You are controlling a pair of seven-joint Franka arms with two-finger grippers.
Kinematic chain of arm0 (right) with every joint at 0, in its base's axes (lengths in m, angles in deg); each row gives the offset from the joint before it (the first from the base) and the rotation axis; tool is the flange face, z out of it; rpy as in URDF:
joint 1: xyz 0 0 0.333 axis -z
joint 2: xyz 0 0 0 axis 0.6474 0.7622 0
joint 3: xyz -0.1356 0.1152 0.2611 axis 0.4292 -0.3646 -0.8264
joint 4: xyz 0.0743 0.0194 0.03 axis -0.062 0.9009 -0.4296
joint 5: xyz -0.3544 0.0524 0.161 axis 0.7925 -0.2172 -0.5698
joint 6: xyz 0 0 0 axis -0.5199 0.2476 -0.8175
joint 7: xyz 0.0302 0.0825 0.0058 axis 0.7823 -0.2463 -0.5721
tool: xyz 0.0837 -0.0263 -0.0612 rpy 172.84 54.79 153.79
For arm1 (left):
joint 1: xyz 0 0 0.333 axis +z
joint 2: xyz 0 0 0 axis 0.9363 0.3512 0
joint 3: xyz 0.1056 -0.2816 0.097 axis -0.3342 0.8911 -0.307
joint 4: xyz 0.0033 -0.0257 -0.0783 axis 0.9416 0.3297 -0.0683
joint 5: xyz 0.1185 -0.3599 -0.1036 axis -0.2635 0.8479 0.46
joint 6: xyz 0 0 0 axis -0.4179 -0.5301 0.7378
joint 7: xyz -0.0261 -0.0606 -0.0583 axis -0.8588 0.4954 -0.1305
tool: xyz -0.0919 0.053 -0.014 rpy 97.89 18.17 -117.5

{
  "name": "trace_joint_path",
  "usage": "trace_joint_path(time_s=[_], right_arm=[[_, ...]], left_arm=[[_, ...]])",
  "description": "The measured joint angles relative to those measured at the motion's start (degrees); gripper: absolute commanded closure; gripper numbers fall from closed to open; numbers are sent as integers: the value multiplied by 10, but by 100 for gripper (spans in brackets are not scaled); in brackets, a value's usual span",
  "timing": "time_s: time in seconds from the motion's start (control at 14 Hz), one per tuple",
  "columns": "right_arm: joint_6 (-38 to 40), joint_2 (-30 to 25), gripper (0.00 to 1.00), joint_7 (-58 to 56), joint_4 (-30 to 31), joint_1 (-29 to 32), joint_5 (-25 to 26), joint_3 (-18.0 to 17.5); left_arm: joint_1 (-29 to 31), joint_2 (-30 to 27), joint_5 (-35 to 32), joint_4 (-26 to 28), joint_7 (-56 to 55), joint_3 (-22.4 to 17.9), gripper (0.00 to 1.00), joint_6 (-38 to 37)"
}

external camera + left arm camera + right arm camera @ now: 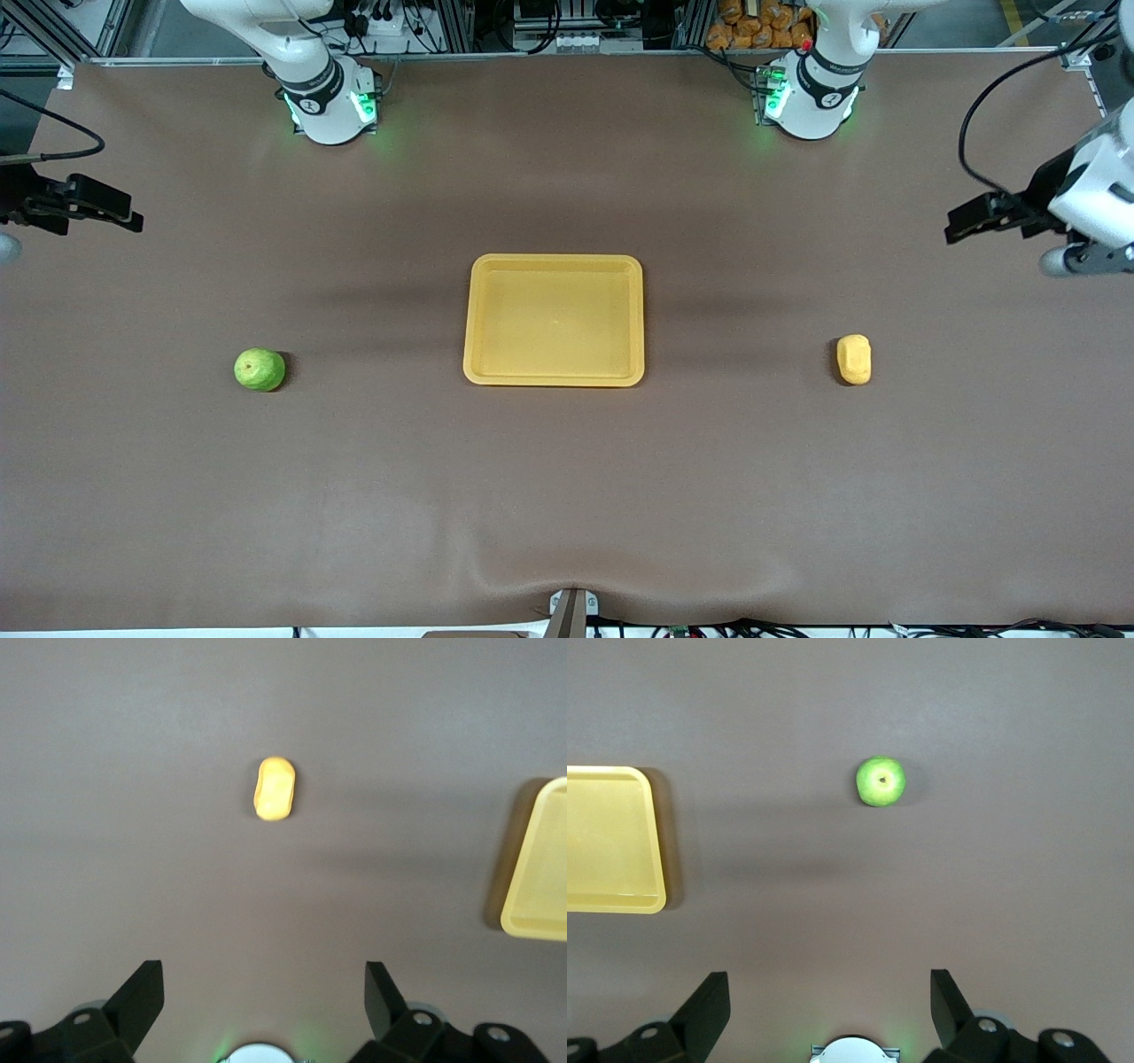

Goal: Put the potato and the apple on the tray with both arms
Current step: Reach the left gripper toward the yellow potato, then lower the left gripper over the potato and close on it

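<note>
The yellow tray (554,379) lies empty at the table's middle. The green apple (260,369) rests on the table toward the right arm's end; it also shows in the right wrist view (881,781). The yellow-orange potato (854,359) rests toward the left arm's end; it also shows in the left wrist view (275,789). My left gripper (961,221) hangs high over the table's edge at its own end, open and empty (263,992). My right gripper (124,213) hangs high at the opposite end, open and empty (830,992). Part of the tray shows in each wrist view (540,859) (611,837).
The brown table cover (567,496) is bare around the tray and both pieces of produce. The two arm bases (332,106) (811,102) stand along the table's edge farthest from the front camera. A small mount (571,611) sits at the edge nearest that camera.
</note>
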Motion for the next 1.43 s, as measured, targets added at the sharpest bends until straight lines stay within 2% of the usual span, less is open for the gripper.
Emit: trace_joint_path(time_s=[0.36,0.64,0.86,1.21,1.43], right_arm=[[-44,24,0,0,0,29,0,2],[-100,42,0,0,0,57,0,3],[-137,59,0,0,0,62,0,4],[-170,72,0,0,-1,80,0,5],[-175,76,0,0,-1,81,0,5]], left_arm=[[1,13,-19,95,1,0,0,147],[0,57,-53,126,1,0,0,225],[1,74,-55,162,1,0,0,291],[1,82,-55,230,1,0,0,383],[1,100,-55,243,1,0,0,402]])
